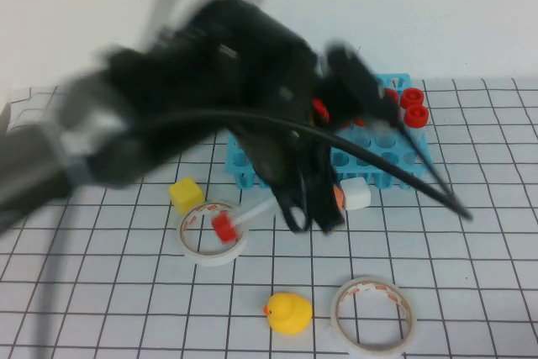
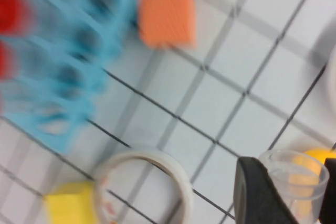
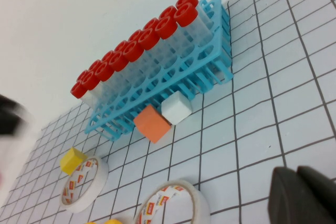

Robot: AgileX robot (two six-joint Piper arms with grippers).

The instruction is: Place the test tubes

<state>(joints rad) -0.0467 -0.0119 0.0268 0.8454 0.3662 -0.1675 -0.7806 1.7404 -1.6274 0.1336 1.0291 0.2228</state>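
Note:
My left gripper (image 2: 294, 182) is shut on a clear test tube (image 2: 291, 174), whose closed bottom shows between the dark fingers. In the high view the left gripper (image 1: 290, 208) hangs blurred in front of the blue rack (image 1: 395, 170), and the held test tube (image 1: 248, 216) sticks out to the left with its red cap over a tape roll. Several red-capped tubes (image 3: 136, 45) stand along the rack's (image 3: 178, 72) back row. My right gripper (image 3: 304, 198) is shut and empty, low over the gridded mat to the right of the rack; the high view does not show it.
An orange cube (image 1: 339, 195) and a white cube (image 1: 356, 194) lie against the rack's front. A yellow cube (image 1: 186, 194) sits beside one tape roll (image 1: 213, 251). A second tape roll (image 1: 373, 338) and a yellow duck (image 1: 288, 313) lie near the front edge.

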